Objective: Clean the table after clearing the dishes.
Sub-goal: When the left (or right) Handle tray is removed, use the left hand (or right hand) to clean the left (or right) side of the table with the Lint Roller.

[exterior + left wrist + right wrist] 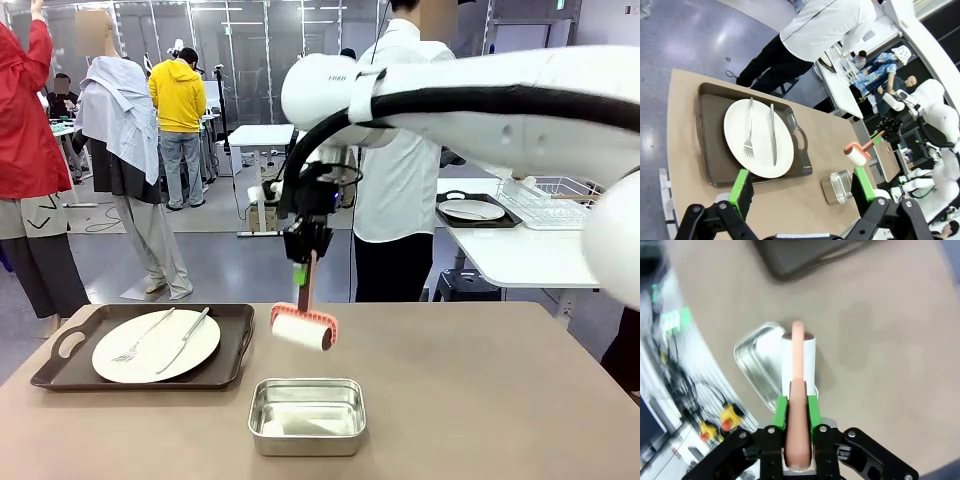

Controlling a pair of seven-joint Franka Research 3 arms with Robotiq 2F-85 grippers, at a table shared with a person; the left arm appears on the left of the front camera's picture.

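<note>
On the taupe table (480, 400), at the left, a dark brown tray (60, 345) holds a white plate (155, 345) with a fork and a knife on it. My right gripper (300, 272) hangs over the table's middle, shut on the salmon handle of a white cleaning roller (302, 330) that is lifted just above the top. In the right wrist view the green pads (781, 410) clamp that handle, with the roller (799, 357) below. My left gripper (802, 187) is open and holds nothing, raised off to the side of the tray (712, 145) and plate (760, 120).
A small steel pan (307, 415) sits near the table's front edge, just below the roller. A person in a white shirt (400, 170) stands at the far side. Behind on the right, a white table (520, 260) carries another tray with a plate (470, 210) and a wire rack.
</note>
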